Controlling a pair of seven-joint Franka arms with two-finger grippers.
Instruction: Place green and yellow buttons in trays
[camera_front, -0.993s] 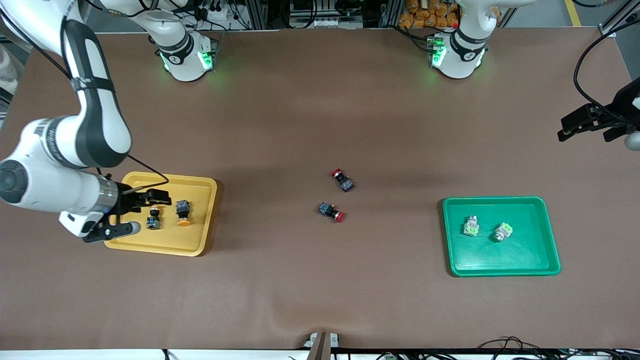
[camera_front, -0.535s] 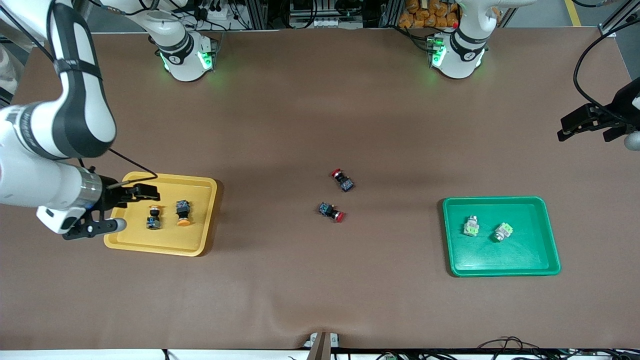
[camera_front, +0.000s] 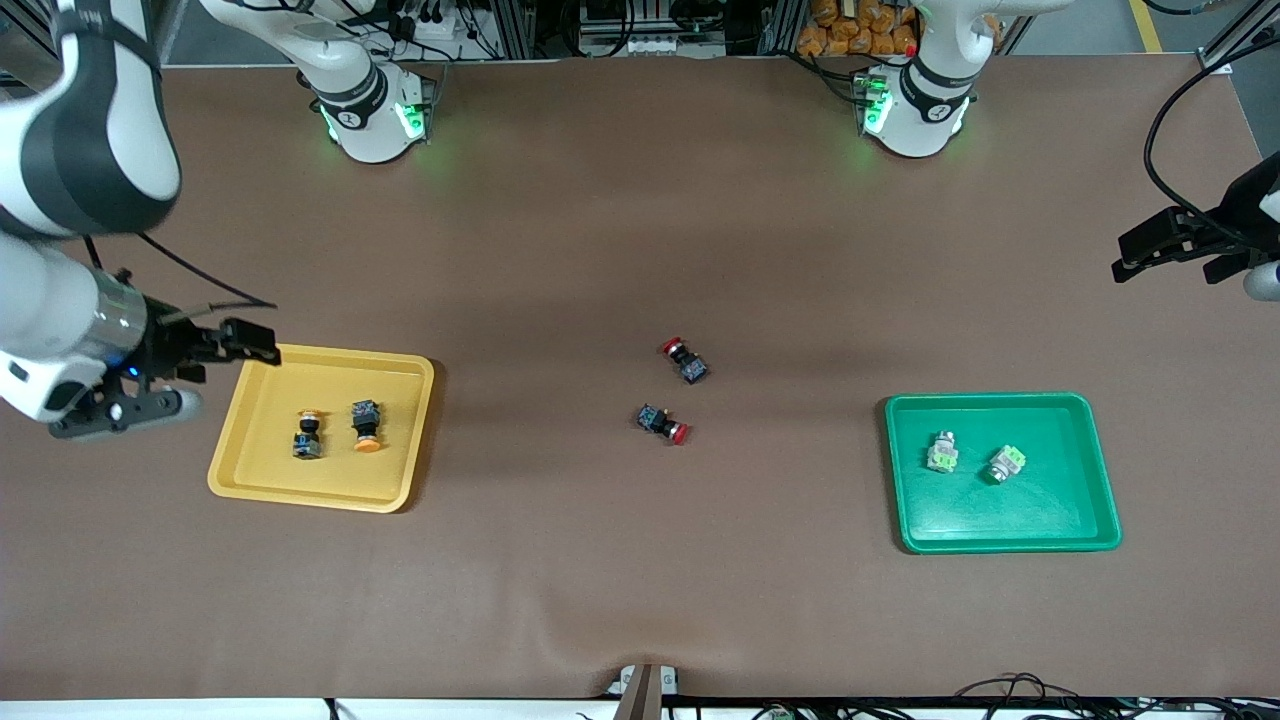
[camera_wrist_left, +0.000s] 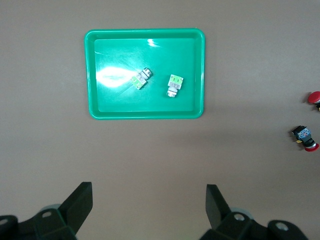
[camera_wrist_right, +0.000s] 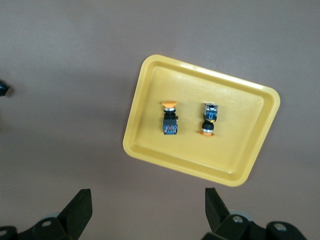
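The yellow tray lies toward the right arm's end of the table and holds two black buttons with yellow-orange caps. The green tray lies toward the left arm's end and holds two whitish buttons with light green parts. My right gripper is open and empty, in the air just off the yellow tray's corner. In the right wrist view, the right gripper is apart from the tray. My left gripper is open, empty and waits high over the table's edge.
Two black buttons with red caps lie on the brown mat mid-table between the trays. They also show at the edge of the left wrist view. The arm bases stand along the edge farthest from the front camera.
My right gripper has risen higher near the yellow tray. Both yellow-capped buttons stay in the tray. The left arm has not moved.
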